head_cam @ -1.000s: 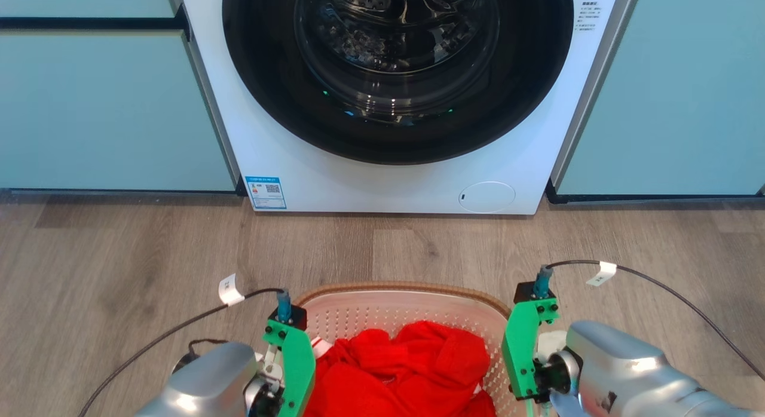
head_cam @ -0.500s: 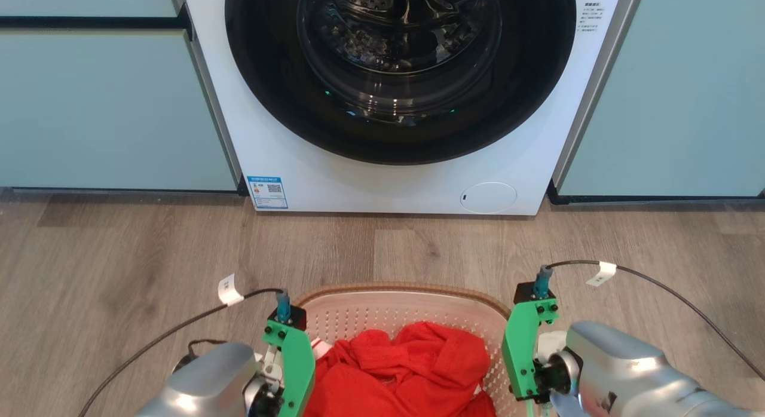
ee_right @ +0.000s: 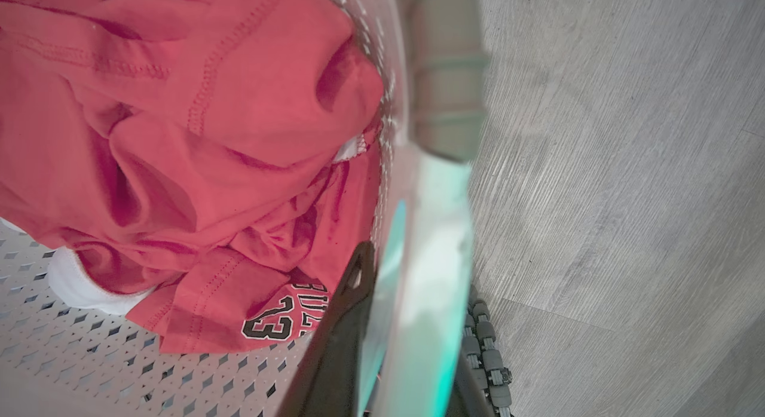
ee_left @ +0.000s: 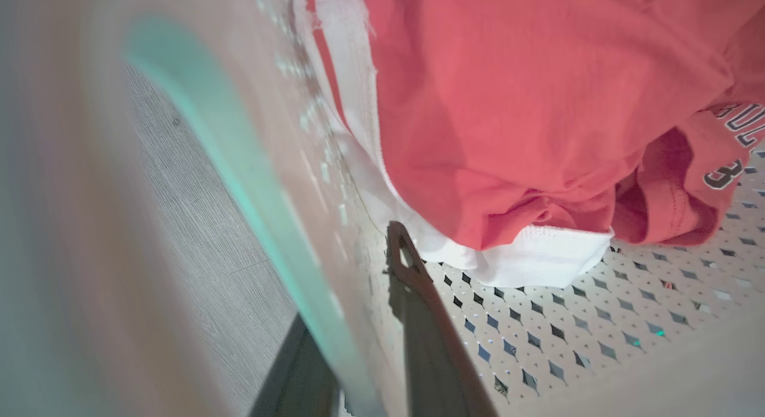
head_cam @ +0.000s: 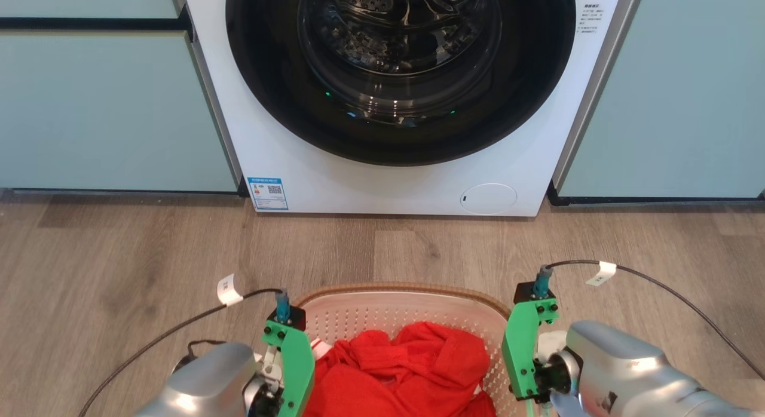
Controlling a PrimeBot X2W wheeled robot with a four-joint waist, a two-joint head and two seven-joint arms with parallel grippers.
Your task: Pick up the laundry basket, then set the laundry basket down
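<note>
End effectors point(ee_left: 349, 279) point(ee_right: 415, 270) astride laundry basket point(head_cam: 394, 289), seemingly clamped

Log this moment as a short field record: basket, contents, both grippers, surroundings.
basket: laundry basket, at the bottom of the head view, in front of the washer
contents: red garment with white trim and a printed number
left gripper: shut on the basket's left wall, one finger inside, one outside
right gripper: shut on the basket's right wall, same way
floor: wood-look planks
basket lifted or resting: cannot tell
</note>
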